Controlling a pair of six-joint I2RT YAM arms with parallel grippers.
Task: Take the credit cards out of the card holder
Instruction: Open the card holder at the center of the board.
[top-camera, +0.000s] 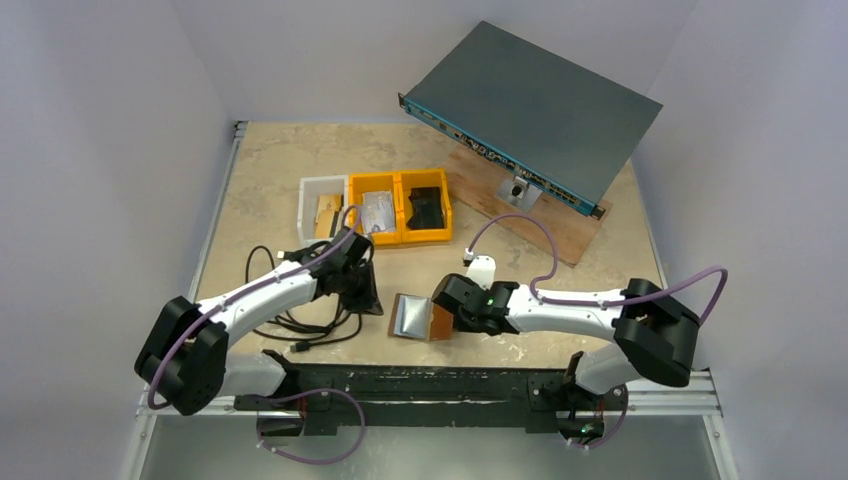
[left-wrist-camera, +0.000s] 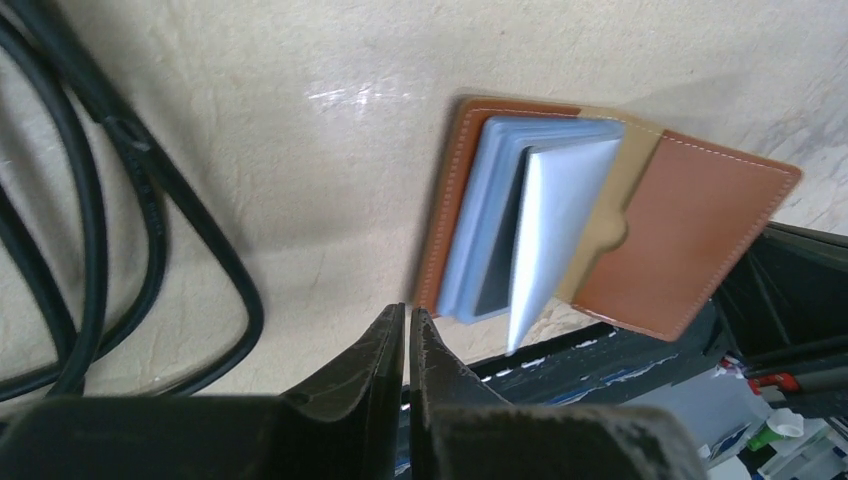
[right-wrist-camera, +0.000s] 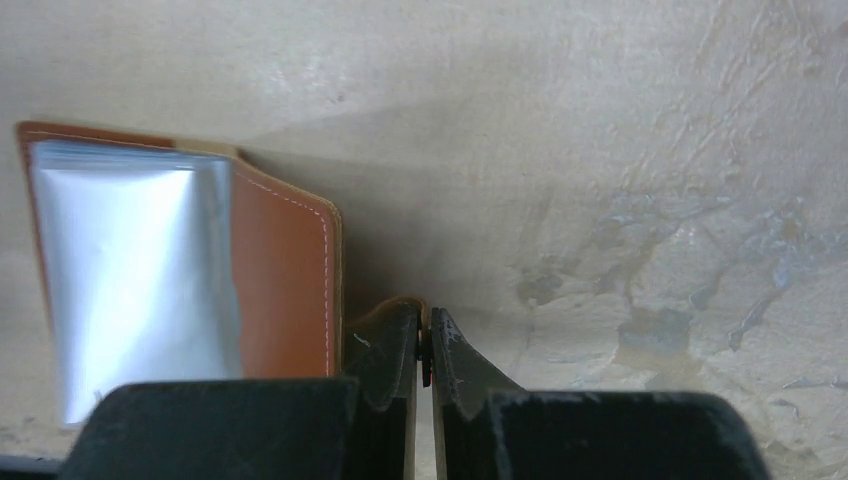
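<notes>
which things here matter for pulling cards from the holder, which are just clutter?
Job: card holder, open, its edge pinched by the right gripper; left gripper, shut, near it; tan cards, likely, in the white bin.
Clutter: black cables, yellow bins, grey rack unit, wooden board.

Card holder (right-wrist-camera: 285, 270): right edge was partly hidden behind the right gripper (right-wrist-camera: 424, 322); left edge was blurred in the left wrist view. Whether its pockets held credit cards could not be told. Contents of 2 yellow bins (top-camera: 398, 180) were too small to identify. Black cable (left-wrist-camera: 128, 140) was cut off by the picture's edge.
</notes>
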